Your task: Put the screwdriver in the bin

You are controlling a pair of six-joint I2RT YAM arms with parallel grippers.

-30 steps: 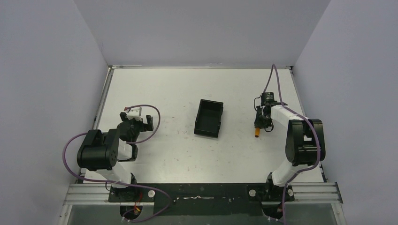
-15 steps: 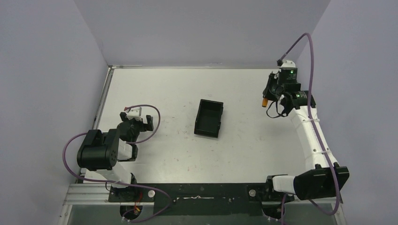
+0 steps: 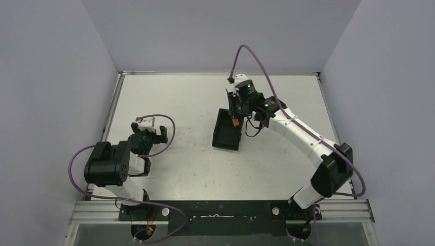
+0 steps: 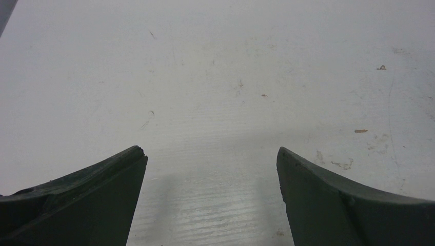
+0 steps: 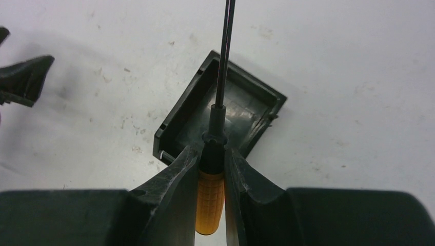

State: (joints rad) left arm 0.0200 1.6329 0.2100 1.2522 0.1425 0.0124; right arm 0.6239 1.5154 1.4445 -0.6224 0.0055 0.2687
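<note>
Nearest me, the left fingers (image 4: 102, 195) hang spread and empty over the bench (image 4: 231, 77), out of the way. Farther back, the right fingers (image 5: 169, 200) are clenched on the screwdriver (image 5: 210, 197) by its orange handle, holding it above the far end of the bin (image 5: 177, 115), likely so that letting go drops it inside. A second ago that arm was low at the bench's right side, well apart from the bin; the left one hasn't moved.

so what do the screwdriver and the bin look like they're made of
The screwdriver: orange handle with a fine ribbed grid, matte, probably plastic or rubber; thin dark shaft with a faint sheen, likely metal. The bin: black, thin straight walls, dull gloss with scuffs inside, likely moulded plastic.
</note>
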